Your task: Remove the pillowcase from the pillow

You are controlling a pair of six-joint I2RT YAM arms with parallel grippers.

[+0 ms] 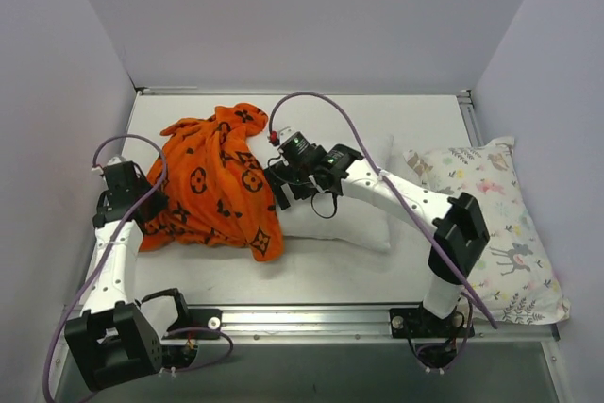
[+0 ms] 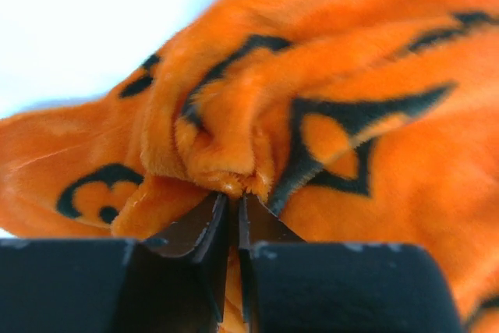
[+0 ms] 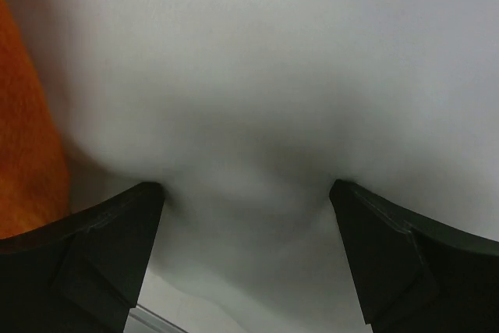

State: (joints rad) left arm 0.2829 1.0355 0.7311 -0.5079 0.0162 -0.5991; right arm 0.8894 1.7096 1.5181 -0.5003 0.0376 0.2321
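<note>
Left end effector (image 2: 232, 199) clamped tight on a bunched fold of orange pillowcase (image 1: 212, 186), heaped left-centre on bench (image 1: 321, 276) and overlapping the left end of white pillow (image 1: 354, 219). Right end effector (image 3: 245, 189) spread wide, pressed into pillow just beside the pillowcase edge. Floral pillow (image 1: 495, 224) well apart at far right.

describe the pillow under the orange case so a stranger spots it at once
On the white table, look at the middle, right of the crumpled orange pillowcase. The pillow pokes out from under it, beneath the right arm. It is plain white, unlike the printed pillow at the far right.
</note>
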